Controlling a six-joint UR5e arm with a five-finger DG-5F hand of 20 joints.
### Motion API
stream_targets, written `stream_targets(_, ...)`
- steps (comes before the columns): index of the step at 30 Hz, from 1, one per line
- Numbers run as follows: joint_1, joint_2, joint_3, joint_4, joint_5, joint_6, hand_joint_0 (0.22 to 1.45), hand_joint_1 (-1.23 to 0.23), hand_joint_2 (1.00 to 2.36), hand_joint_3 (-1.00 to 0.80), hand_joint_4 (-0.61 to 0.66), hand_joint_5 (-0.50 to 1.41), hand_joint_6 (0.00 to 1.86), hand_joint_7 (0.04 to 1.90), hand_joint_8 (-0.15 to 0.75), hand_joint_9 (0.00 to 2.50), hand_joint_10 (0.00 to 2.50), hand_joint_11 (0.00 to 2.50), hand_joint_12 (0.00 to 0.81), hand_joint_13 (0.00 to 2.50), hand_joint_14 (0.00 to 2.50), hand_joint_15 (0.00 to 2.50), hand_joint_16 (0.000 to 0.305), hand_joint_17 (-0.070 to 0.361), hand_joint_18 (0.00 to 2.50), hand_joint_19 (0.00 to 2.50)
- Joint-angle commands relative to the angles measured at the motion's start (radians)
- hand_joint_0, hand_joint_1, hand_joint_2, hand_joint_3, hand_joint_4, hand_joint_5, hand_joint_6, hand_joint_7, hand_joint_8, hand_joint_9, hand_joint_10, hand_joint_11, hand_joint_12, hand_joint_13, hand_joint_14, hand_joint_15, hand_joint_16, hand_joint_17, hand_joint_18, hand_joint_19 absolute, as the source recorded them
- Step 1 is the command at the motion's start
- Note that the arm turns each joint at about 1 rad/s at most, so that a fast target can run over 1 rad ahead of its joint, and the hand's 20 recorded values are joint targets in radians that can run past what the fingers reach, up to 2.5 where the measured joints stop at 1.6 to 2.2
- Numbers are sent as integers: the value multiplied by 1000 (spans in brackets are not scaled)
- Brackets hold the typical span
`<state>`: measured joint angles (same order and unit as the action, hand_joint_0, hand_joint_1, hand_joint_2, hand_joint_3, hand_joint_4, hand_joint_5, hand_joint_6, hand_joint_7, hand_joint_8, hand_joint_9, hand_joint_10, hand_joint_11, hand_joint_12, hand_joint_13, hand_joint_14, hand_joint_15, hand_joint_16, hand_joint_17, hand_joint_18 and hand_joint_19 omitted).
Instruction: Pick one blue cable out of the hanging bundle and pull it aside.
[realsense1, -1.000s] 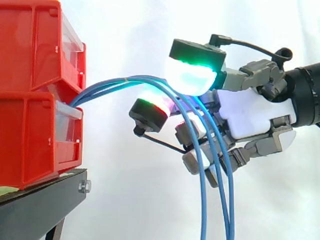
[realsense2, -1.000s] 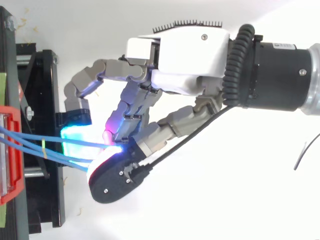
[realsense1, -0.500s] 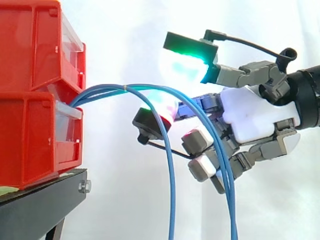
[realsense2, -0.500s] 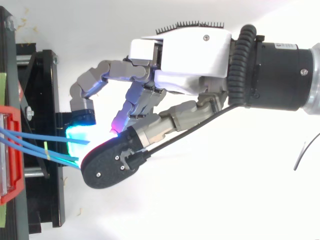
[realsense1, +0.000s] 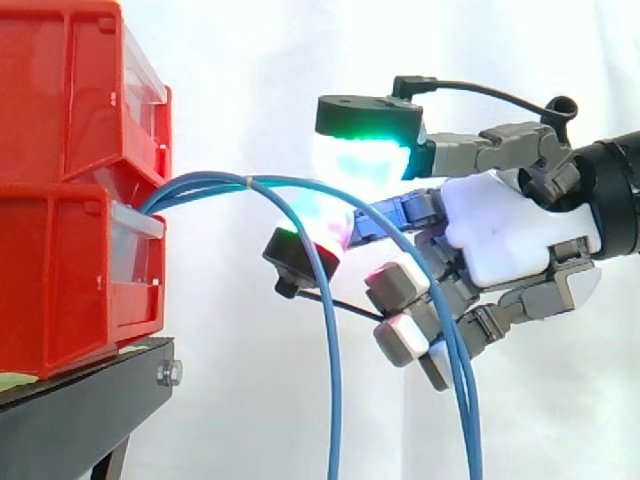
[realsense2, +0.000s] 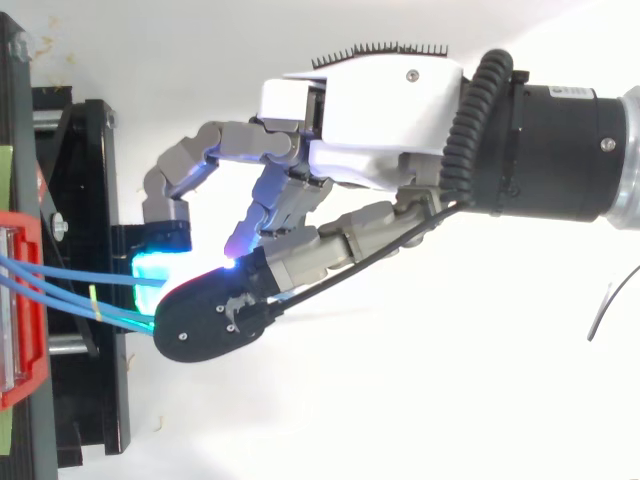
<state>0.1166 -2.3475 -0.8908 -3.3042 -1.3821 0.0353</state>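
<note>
blue cables (realsense1: 215, 183) arch out from the bins (realsense1: 70, 180). one cable (realsense1: 334, 400) hangs apart; the rest cross the hand (realsense1: 500, 235), whose grip cannot be told. best practice: confirm a single strand is caught, then draw aside slowly, clear of its neighbours.

Stacked red bins (realsense1: 70, 150) rest on a black stand (realsense1: 80, 400).

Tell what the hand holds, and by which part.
Cannot be told: thin blue cables pass through the hand below their arch; no grip is visible.
</note>
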Motion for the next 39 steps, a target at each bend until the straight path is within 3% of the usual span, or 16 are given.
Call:
stream_targets(1,0,1,0,0,0,0,554,-762,1009,-52,-50,-140,899,940,349,1093,10,864,399,1009,20,683,65,147,1004,561)
stream_targets(16,0,1,1,0,0,-2,553,-698,1011,57,-122,-116,904,1022,344,1140,13,836,415,1019,17,662,69,155,1026,532)
stream_targets(22,2,33,3,-23,8,-28,472,-635,1389,-5,-141,-99,903,1068,336,1136,8,786,434,992,17,638,73,164,999,501)
stream_targets(27,5,54,3,-66,15,-89,438,-588,1555,-19,-160,-89,899,1092,331,1108,12,753,439,951,15,614,75,168,938,485)
stream_targets(32,11,68,3,-140,60,-183,425,-571,1624,-29,-159,-85,896,1106,334,1087,11,731,444,931,16,603,75,170,915,475)
stream_targets(39,12,66,3,-160,77,-196,418,-585,1651,-33,-149,-83,896,1109,342,1077,8,743,450,924,14,596,76,172,914,464)
